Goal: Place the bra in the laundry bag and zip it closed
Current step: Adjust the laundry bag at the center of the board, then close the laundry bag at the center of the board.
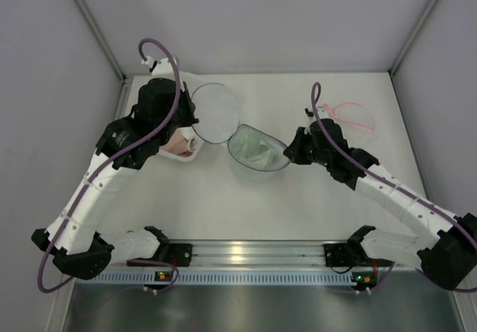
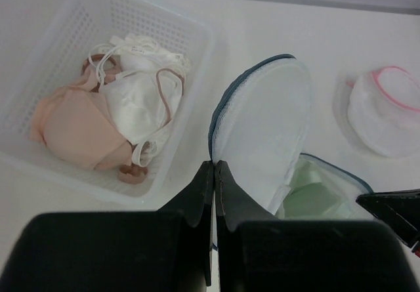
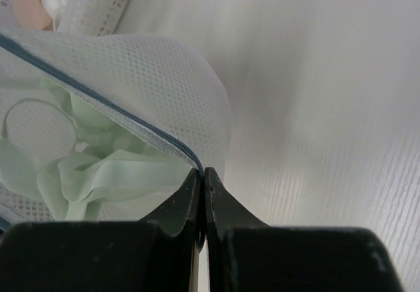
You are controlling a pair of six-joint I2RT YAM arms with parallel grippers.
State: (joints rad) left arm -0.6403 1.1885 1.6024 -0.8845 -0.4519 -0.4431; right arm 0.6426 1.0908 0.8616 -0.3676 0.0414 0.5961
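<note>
Closest to right wrist lens: right gripper (image 3: pixel 202 172), jaws pressed together on the blue zipper edge of laundry bag (image 3: pixel 131 75). Pale green bra (image 3: pixel 98 174) bunched inside the bag's lower shell, near middle of counter (image 1: pixel 223 205). Bag hinged open like a clam, zipper undone, lid tipped toward back left. Left gripper (image 2: pixel 214 166) likewise pinched tight on the lid's blue rim. Just left of the lid: white perforated basket (image 2: pixel 203 33) holding peach and white bras (image 2: pixel 85 128). Far right of counter, well apart: second mesh bag (image 1: pixel 352 116) with pink trim.
</note>
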